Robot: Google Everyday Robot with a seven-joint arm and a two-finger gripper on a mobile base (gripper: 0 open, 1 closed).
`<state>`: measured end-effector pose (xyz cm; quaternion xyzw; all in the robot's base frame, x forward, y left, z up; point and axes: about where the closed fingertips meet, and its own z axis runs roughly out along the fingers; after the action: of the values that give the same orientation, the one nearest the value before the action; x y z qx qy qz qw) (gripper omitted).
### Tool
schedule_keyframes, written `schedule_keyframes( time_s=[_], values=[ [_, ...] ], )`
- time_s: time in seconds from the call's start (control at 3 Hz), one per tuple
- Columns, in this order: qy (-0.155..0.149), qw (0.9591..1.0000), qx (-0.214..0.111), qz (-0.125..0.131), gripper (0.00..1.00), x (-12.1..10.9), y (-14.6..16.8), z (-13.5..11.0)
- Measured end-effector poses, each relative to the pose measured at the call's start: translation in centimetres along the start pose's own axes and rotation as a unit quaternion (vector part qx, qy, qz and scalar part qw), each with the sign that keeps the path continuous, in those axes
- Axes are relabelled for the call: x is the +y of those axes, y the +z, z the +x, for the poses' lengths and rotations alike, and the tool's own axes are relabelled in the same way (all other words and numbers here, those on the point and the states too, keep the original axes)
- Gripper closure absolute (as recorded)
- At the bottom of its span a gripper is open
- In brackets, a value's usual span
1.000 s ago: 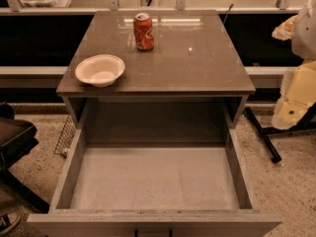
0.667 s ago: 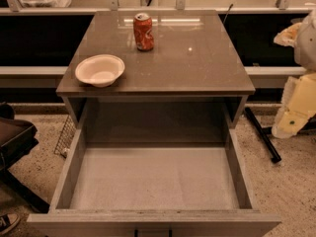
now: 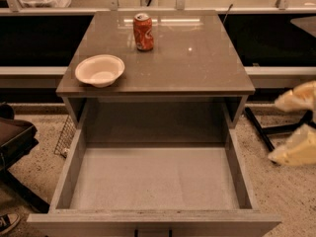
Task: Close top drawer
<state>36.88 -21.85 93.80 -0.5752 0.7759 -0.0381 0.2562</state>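
Note:
The top drawer [image 3: 153, 179] is pulled far out toward me, wide and deep, with a pale grey inside that holds nothing. Its front panel runs along the bottom edge, and the small dark handle [image 3: 153, 232] just shows at its centre. My gripper [image 3: 275, 130] hangs to the right of the drawer, higher than its right wall and above the floor. Its pale fingers [image 3: 296, 98] stand apart, holding nothing, and do not touch the drawer.
On the cabinet top [image 3: 197, 68] stand a white bowl [image 3: 100, 70] at the left front and a red soda can [image 3: 143, 32] at the back. A dark chair [image 3: 15, 147] is on the left, a wire rack [image 3: 65, 138] beside the cabinet, and black stand legs [image 3: 266, 130] on the right.
My gripper has come down a little along the right side. The drawer, bowl and can have not moved.

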Motion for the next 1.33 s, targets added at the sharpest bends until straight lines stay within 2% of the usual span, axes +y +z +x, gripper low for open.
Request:
schedule_keyframes(
  time_s=[0.33,0.67,1.0,1.33],
  values=[
    [0.013,0.9997,-0.019,0.005,0.60,3.6,2.5,2.6],
    [0.034,0.9987,-0.034,-0.017,0.83,7.3,5.9,5.9],
    [0.051,0.9963,-0.049,-0.050,1.00,10.9,8.1,9.0],
    [0.036,0.9934,-0.069,-0.085,1.00,14.2,9.2,11.1]
  ],
)
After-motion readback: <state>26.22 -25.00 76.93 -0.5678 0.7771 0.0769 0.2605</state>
